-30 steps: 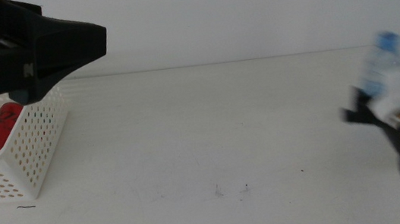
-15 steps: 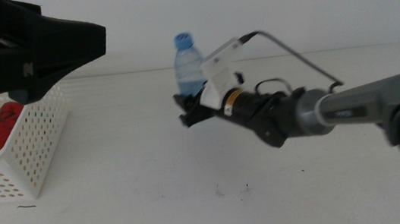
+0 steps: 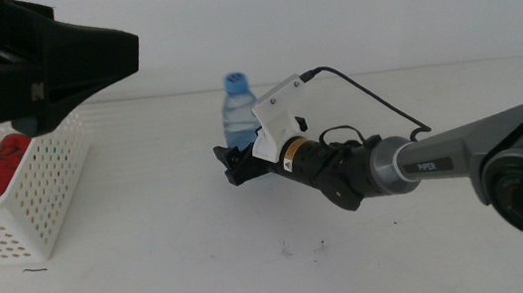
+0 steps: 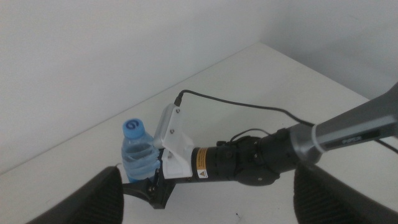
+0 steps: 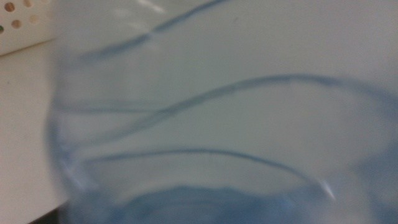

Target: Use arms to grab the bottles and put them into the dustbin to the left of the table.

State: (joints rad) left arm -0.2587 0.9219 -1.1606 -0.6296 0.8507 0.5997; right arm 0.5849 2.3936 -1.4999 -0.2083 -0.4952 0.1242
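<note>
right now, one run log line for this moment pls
right gripper: releasing water bottle, mid-table, upright | left gripper: jaws open, waiting above dustbin | red can: in dustbin

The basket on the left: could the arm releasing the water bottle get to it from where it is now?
Probably yes. The right gripper is releasing the bottle upright on the bare table, and nothing stands between it and the basket. The left gripper, open, hangs over the basket and might crowd it.
</note>
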